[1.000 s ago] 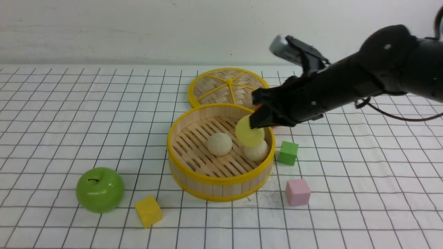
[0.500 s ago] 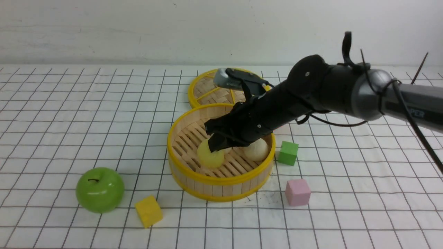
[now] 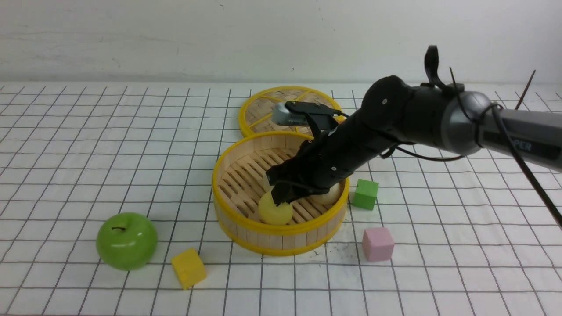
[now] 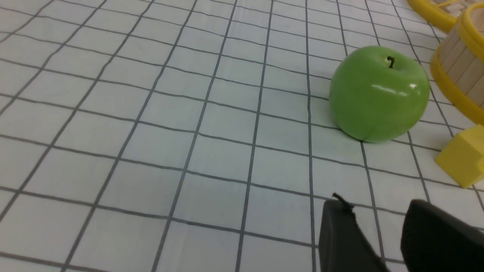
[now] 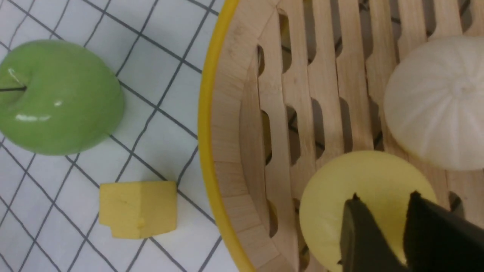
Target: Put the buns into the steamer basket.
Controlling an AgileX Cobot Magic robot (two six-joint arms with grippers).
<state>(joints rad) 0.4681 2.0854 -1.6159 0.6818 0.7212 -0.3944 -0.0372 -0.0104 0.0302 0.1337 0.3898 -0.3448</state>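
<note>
Both arms' jaws parted, "PER"-marked right arm (image 3: 505, 131) at yellow bun (image 3: 275, 211) in steamer basket (image 3: 281, 240)

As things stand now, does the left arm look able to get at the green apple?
Probably yes: the left gripper is open, and nothing shows between it and the green apple. The yellow block sits beside that path, not in it.

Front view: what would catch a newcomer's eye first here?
The black right arm, its gripper over the round yellow-rimmed bamboo steamer basket at the centre, where a smooth pale-yellow bun sits near the front wall. Next, the glossy green apple on the white gridded table, left of the basket.
</note>
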